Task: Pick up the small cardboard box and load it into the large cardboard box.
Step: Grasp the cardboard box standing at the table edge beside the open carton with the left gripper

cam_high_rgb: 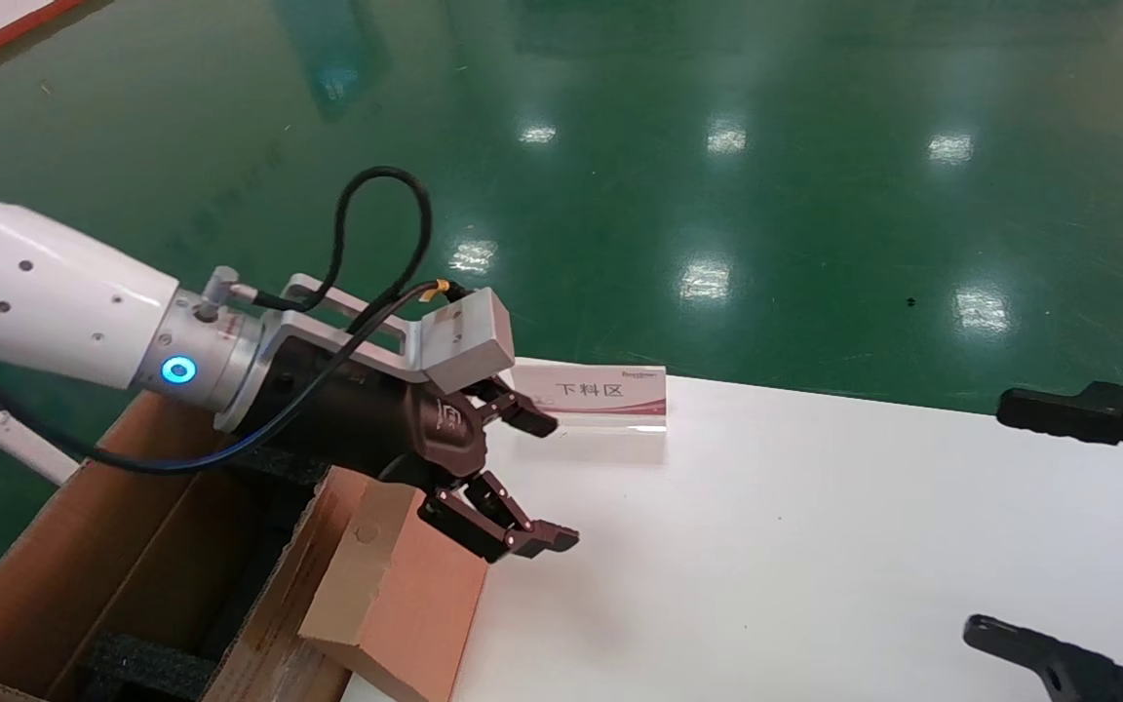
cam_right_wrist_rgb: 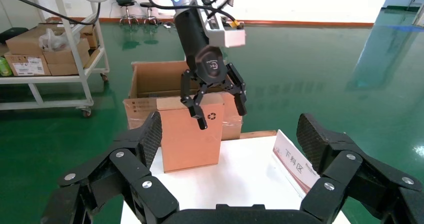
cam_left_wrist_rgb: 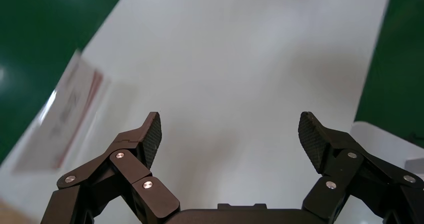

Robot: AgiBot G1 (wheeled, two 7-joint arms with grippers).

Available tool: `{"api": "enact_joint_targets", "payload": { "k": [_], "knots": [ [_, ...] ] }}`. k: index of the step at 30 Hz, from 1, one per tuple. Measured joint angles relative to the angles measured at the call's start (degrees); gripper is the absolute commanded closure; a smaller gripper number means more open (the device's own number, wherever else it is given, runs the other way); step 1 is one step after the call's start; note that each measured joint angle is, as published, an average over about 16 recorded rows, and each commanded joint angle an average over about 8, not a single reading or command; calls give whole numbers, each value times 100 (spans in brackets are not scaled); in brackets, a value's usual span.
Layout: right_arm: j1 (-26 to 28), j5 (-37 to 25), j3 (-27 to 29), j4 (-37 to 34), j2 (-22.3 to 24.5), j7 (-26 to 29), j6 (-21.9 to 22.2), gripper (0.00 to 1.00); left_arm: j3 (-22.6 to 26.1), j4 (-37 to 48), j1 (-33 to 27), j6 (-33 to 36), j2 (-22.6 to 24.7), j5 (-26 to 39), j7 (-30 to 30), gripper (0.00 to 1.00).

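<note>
The small cardboard box [cam_high_rgb: 396, 595] stands upright at the white table's left edge; its pinkish-brown face with a recycling symbol shows in the right wrist view [cam_right_wrist_rgb: 190, 134]. Beside it, off the table's left side, the large cardboard box [cam_high_rgb: 84, 565] stands open with black foam [cam_high_rgb: 147, 668] inside; it shows behind the small box [cam_right_wrist_rgb: 150, 83]. My left gripper [cam_high_rgb: 554, 481] hovers open over the white table, to the right of the small box, holding nothing; it also shows from the front [cam_right_wrist_rgb: 222, 116] and from its own wrist camera [cam_left_wrist_rgb: 230, 134]. My right gripper [cam_high_rgb: 990, 517] is open at the table's right side [cam_right_wrist_rgb: 230, 130].
A white placard with red trim [cam_high_rgb: 600, 395] stands at the table's far edge [cam_right_wrist_rgb: 295, 166]. White table [cam_high_rgb: 766, 546] lies between the two grippers. Green floor surrounds it. A shelf cart with cartons [cam_right_wrist_rgb: 45, 58] stands farther off.
</note>
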Motion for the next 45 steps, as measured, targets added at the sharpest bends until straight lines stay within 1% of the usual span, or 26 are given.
{"api": "enact_joint_targets", "payload": {
  "k": [9, 17, 27, 34, 40, 45],
  "knots": [
    [1, 3, -4, 0, 2, -2, 2, 0, 1234, -5, -1060, 174, 56, 720, -1382, 0],
    [2, 5, -7, 0, 3, -4, 3, 0, 2552, -14, -2004, 210, 110, 916, -2323, 0],
    [2, 8, -11, 0, 5, -6, 5, 0, 4256, -18, -3135, 216, 303, 687, -3171, 0],
    [3, 10, -14, 0, 6, -7, 6, 0, 5365, -14, -3744, 191, 491, 365, -3604, 0],
    [4, 11, -17, 0, 7, -8, 7, 0, 6119, -13, -4089, 130, 665, 99, -3857, 0],
    [4, 13, -18, 0, 8, -9, 8, 0, 6542, -13, -4235, 36, 782, -55, -3985, 0]
  ]
}}
